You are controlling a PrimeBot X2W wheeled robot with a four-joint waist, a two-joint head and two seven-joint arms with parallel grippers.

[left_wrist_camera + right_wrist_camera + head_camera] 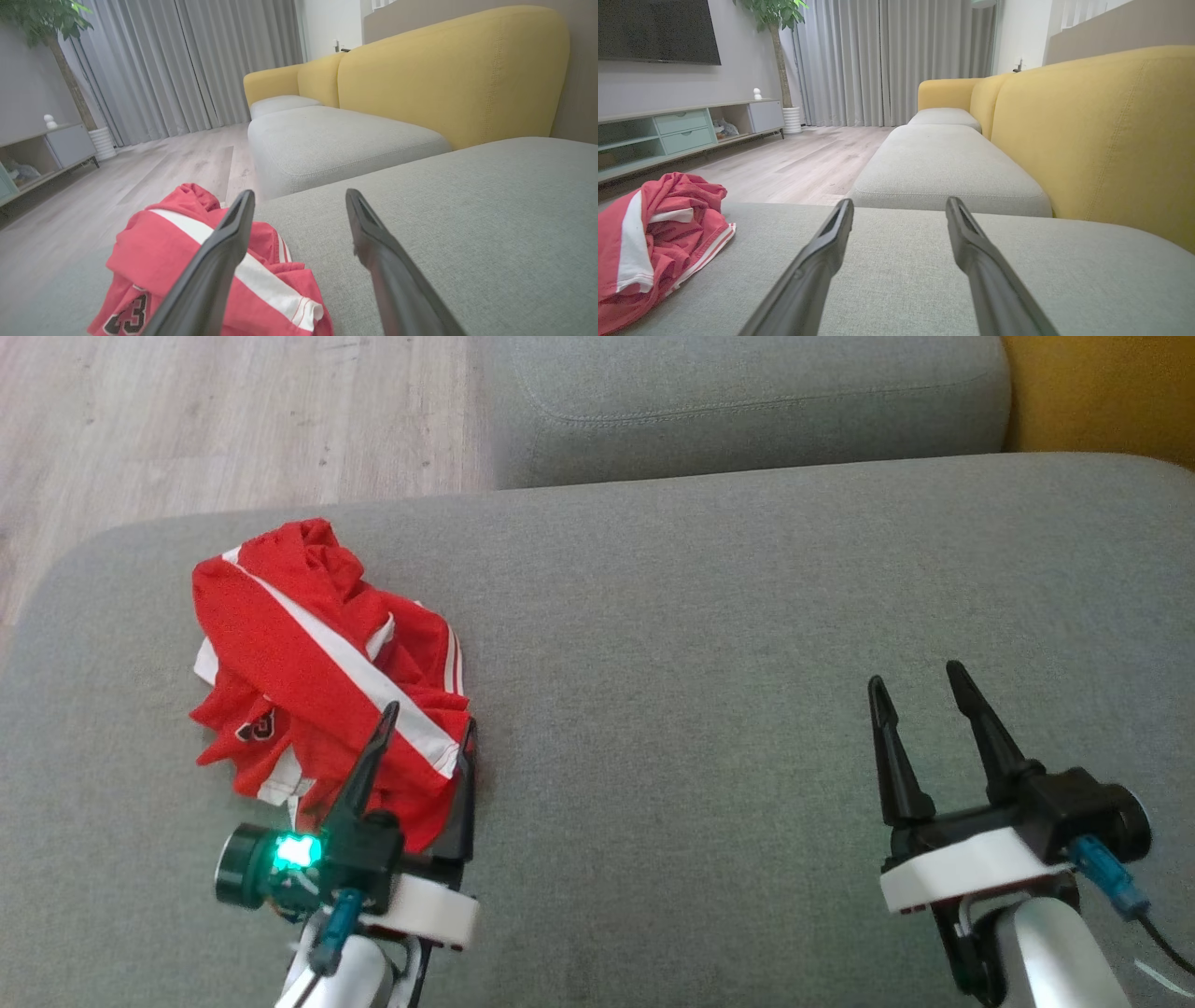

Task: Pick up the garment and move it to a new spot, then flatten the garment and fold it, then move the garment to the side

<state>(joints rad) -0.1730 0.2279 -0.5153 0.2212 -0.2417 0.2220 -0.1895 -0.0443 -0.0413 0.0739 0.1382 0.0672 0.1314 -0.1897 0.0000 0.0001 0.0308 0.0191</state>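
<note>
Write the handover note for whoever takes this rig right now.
Left gripper: open, at the near edge of the garment, nothing gripped.
Right gripper: open, empty, over bare cushion, well away from the garment.
Garment: red, crumpled in a heap on the left of the cushion.
Done: nothing yet.
Left: grab it, move it to a new spot, flatten, fold, set aside.

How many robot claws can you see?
2. The left gripper is at the near edge of the red garment; the right gripper hovers over the grey sofa cushion. Both are open.
</note>
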